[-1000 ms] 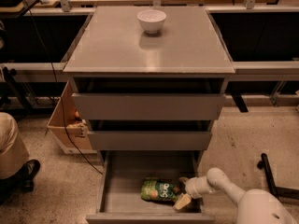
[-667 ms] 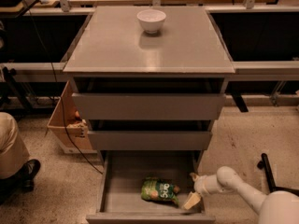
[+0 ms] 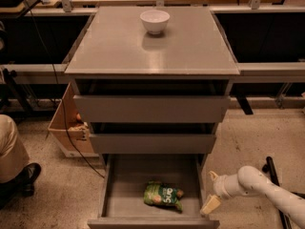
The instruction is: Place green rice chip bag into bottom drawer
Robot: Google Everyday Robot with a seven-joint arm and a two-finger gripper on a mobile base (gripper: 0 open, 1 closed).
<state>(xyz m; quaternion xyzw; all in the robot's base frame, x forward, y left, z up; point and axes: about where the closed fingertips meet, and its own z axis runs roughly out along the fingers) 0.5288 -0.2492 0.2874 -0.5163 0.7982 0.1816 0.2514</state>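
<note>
The gripper (image 3: 211,191) has pulled back to the right since a second ago, out from over the tray and away from the bag, and now it is hanging just outside the right wall of the bottom drawer (image 3: 128,185), its two fingers spread apart and gripping nothing, fully released. Taking in the scene from the biggest down: one grey cabinet (image 3: 190,46) is filling the middle of the view, and it is carrying three drawers. The top drawer (image 3: 151,109) and the middle drawer (image 3: 152,143) are sitting pushed in, while the lowest one is standing pulled well out toward the camera. One white robot arm (image 3: 271,190) is reaching in from the lower right corner. One cardboard box (image 3: 64,128) is leaning on the floor beside the cabinet's left side, and one person's leg (image 3: 9,149) is showing at the left edge. One green rice chip bag (image 3: 163,195) is lying flat on the open drawer's floor, toward the front and a little right of centre, clear of the gripper. One white bowl (image 3: 155,21) is sitting upright on the cabinet top, toward the back.
</note>
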